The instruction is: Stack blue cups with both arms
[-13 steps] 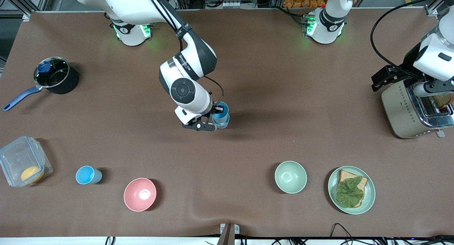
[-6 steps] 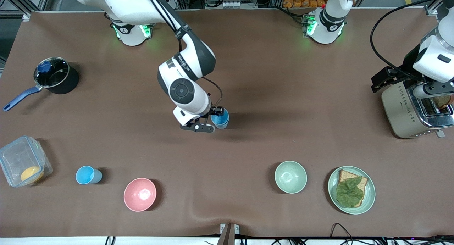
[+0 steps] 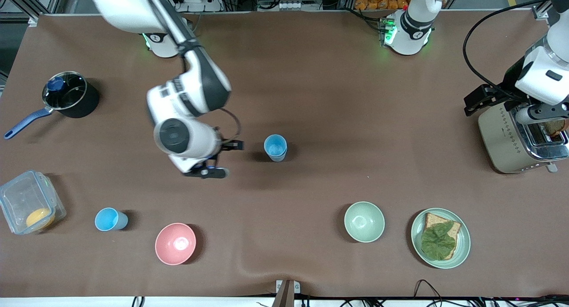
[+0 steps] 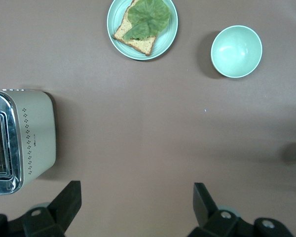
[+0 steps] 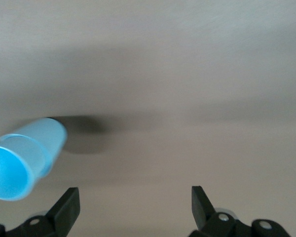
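Note:
Two light-blue cups (image 3: pixel 275 147) stand nested in one stack at mid-table; the stack also shows in the right wrist view (image 5: pixel 24 163). A third blue cup (image 3: pixel 110 219) stands alone, nearer the front camera, toward the right arm's end beside the pink bowl. My right gripper (image 3: pixel 224 159) is open and empty, beside the stack toward the right arm's end; it shows open in its wrist view (image 5: pixel 133 212). My left gripper (image 3: pixel 480 99) waits open and empty over the table by the toaster (image 3: pixel 518 136); it shows open in its wrist view (image 4: pixel 135 207).
A pink bowl (image 3: pixel 175 243), a pale green bowl (image 3: pixel 364 221) and a plate with toast and a leaf (image 3: pixel 440 238) lie near the front edge. A pot (image 3: pixel 70 94) and a clear container (image 3: pixel 29 201) sit at the right arm's end.
My right gripper let go of the cup it held, leaving it nested in the mid-table cup, and drew away toward the right arm's end. The left arm has barely moved.

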{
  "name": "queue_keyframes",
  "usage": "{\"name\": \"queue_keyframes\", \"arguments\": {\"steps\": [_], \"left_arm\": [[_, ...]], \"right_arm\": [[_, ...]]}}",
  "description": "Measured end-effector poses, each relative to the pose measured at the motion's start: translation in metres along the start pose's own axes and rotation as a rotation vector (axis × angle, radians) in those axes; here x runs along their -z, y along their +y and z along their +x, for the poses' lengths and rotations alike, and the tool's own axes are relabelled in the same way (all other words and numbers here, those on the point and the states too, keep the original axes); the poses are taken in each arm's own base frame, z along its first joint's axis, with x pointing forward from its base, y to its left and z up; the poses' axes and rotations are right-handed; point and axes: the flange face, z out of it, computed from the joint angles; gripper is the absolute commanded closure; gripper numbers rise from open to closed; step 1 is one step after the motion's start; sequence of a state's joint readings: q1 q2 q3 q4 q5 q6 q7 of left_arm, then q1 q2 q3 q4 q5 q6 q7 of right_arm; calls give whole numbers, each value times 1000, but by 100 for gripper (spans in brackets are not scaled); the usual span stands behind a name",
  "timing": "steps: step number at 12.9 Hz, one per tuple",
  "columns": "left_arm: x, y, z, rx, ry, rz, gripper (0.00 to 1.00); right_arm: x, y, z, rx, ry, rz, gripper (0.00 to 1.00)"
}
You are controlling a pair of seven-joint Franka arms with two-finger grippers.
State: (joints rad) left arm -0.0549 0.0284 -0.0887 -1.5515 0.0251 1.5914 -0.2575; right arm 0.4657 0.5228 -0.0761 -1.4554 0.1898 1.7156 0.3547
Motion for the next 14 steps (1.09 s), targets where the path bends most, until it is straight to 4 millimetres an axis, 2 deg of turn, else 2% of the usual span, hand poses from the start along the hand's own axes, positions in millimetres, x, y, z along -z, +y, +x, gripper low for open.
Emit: {"name": "queue_keyframes", "arguments": {"steps": [3, 5, 7, 8, 10, 14], "left_arm": [[-1, 0, 0, -1, -2, 1, 0], [-1, 2, 0, -4, 4, -1, 0], [0, 4, 0, -7, 9, -3, 0], [0, 5, 0, -8, 11, -3, 0], [1, 6, 0, -9, 14, -4, 0], [2, 6, 0, -11, 16, -5, 0]], "right_arm": [[13, 93, 10, 109, -11, -3, 0], [8, 154, 14, 124, 4, -33, 0], [2, 202, 9, 137, 52, -23, 0], [2, 222, 2, 138, 70, -16, 0], [16, 251, -12, 128, 97, -2, 0], [78, 279, -44, 92, 171, 14, 0]]}}
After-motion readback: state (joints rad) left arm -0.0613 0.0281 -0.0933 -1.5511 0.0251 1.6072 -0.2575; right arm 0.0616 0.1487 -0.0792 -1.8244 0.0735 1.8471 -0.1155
